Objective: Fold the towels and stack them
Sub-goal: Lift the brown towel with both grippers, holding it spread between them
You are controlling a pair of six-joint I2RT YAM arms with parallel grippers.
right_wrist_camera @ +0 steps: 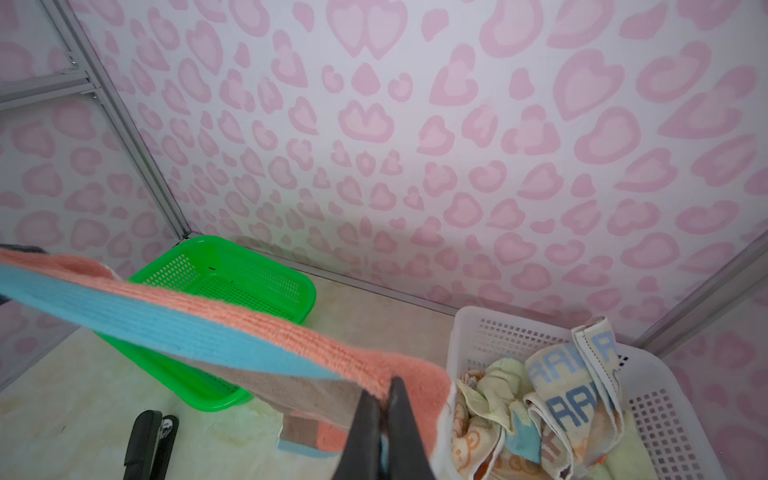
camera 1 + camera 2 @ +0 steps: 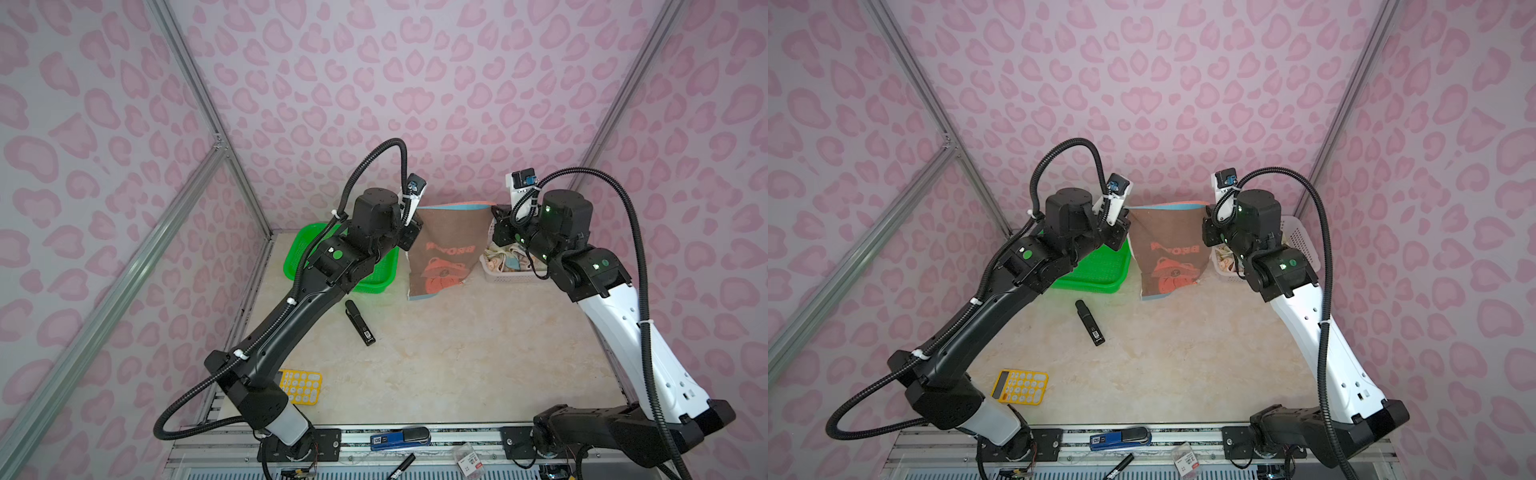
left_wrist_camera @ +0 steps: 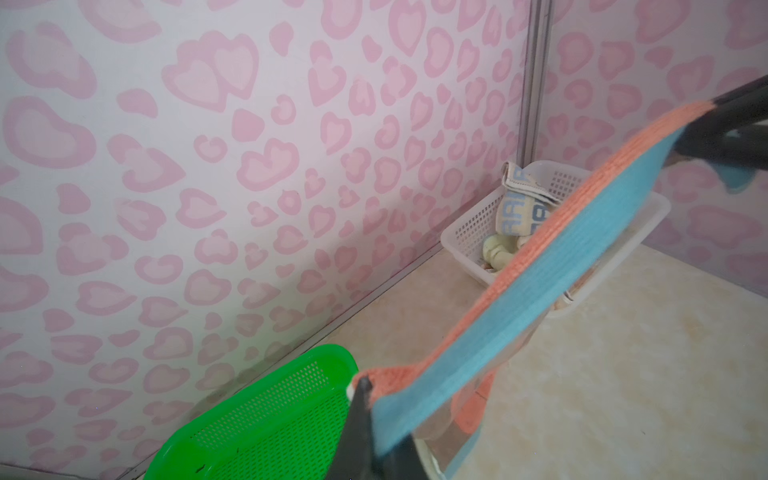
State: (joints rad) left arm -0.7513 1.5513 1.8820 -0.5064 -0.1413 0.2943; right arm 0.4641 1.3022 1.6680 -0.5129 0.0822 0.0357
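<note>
A brown towel (image 2: 446,245) (image 2: 1169,245) with an orange print and a blue and orange top band hangs spread between my two grippers at the back of the table. Its lower edge reaches the tabletop. My left gripper (image 2: 417,216) (image 2: 1125,218) (image 3: 372,395) is shut on one top corner, and my right gripper (image 2: 495,212) (image 2: 1205,217) (image 1: 384,386) is shut on the other. In the wrist views the band (image 3: 540,291) (image 1: 187,324) runs taut from jaw to jaw. More towels (image 1: 561,399) (image 3: 523,208) lie crumpled in the white basket (image 1: 665,399) (image 2: 498,277).
A green mesh basket (image 2: 374,286) (image 2: 1096,276) (image 1: 232,266) sits at the back left, partly under my left arm. A black stapler-like object (image 2: 359,322) lies mid-table. A yellow calculator (image 2: 1020,387) lies near the front left. Pink patterned walls enclose the table.
</note>
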